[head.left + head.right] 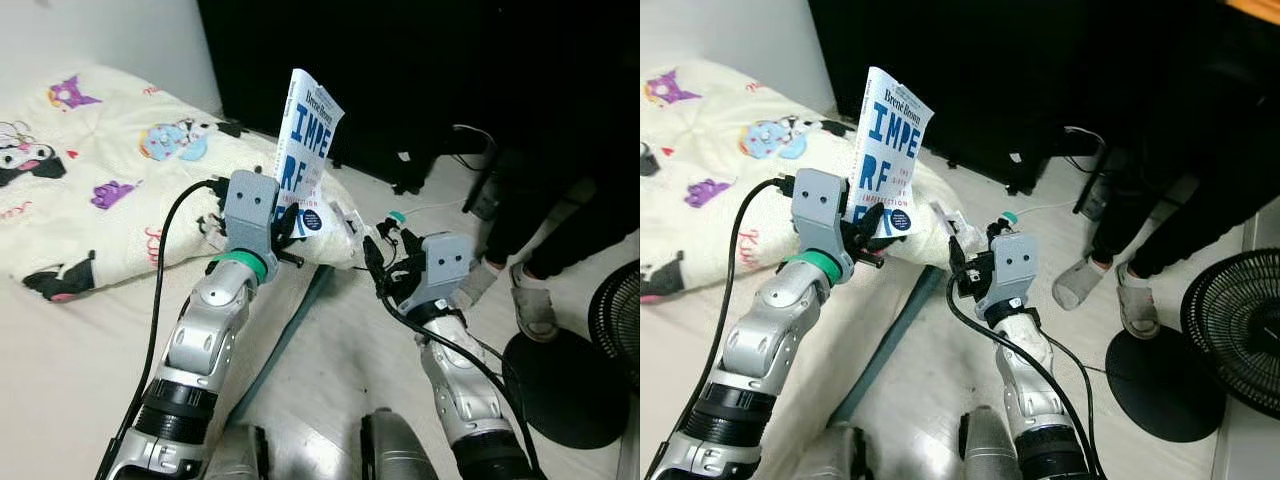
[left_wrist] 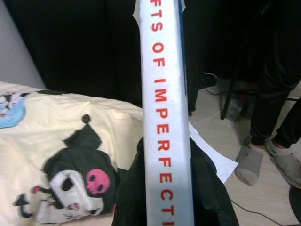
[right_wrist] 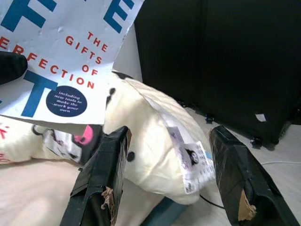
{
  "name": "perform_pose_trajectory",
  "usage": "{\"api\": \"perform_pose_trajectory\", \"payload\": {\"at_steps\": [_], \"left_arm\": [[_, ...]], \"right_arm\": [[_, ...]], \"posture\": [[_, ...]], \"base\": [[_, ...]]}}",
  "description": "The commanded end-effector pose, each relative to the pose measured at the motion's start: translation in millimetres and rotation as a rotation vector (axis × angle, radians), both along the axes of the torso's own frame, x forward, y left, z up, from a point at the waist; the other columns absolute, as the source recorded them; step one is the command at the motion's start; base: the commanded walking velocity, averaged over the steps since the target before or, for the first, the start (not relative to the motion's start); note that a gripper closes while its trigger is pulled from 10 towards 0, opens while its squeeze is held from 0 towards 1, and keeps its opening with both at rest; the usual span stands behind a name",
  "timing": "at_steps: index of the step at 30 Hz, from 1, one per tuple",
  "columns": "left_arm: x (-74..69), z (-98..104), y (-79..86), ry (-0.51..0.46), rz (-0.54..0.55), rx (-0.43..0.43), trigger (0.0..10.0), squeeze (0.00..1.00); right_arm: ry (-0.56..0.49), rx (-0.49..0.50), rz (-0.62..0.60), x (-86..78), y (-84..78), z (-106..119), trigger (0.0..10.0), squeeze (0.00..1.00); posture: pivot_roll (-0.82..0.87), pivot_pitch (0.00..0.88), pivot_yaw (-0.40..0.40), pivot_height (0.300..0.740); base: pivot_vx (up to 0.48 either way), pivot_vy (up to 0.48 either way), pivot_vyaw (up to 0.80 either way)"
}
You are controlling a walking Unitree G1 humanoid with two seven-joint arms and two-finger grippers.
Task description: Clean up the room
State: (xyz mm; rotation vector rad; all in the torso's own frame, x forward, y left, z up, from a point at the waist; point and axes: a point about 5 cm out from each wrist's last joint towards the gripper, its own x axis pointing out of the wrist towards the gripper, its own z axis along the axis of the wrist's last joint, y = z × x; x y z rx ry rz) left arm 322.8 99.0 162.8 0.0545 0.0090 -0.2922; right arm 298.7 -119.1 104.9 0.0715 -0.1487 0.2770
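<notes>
While clearing bed | left gripper [image 1: 290, 228] pinches paperback book [image 1: 308, 150] upright for carrying | right gripper [image 3: 171, 183] spread, empty, near quilt [image 3: 150, 141].

A paperback book [image 1: 310, 150] with a white cover, big blue letters and smaller red words reading "The Gifts of Imperfection" stands nearly upright in the air, tipped a little to one side, above the edge of the bed where a cream blanket [image 1: 110, 180] printed with cartoon characters is bunched. Its lower end is clamped between the black fingers [image 2: 131, 197] of the left gripper [image 1: 285, 228], with its white spine and red lettering facing that wrist and a dark blue round badge near the bottom of the front cover.
</notes>
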Motion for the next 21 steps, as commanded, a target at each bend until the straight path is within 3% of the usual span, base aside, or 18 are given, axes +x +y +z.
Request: {"api": "perform_pose_trajectory", "payload": {"at_steps": [1,5,21], "left_arm": [[-1.5,-7,1.8,0.013,-0.001,0.012,10.0,0.0],[-2.2,-12,2.9,0.028,-0.002,0.022,10.0,0.0],[-3.7,-20,1.6,0.053,-0.023,0.015,10.0,0.0]], "right_arm": [[0.025,-0.003,0.0,-1.8,-0.5,-7,10.0,0.0],[0.043,-0.018,-0.019,0.2,-0.8,-10,10.0,0.0],[0.062,-0.025,-0.021,0.8,4.9,-14,10.0,0.0]], "posture": [[-0.02,0.033,0.047,0.707],[-0.02,0.031,0.048,0.725],[-0.02,0.021,0.054,0.725]], "base": [[0.0,0.0,0.0],[0.0,0.0,0.0],[0.0,0.0,0.0]]}}
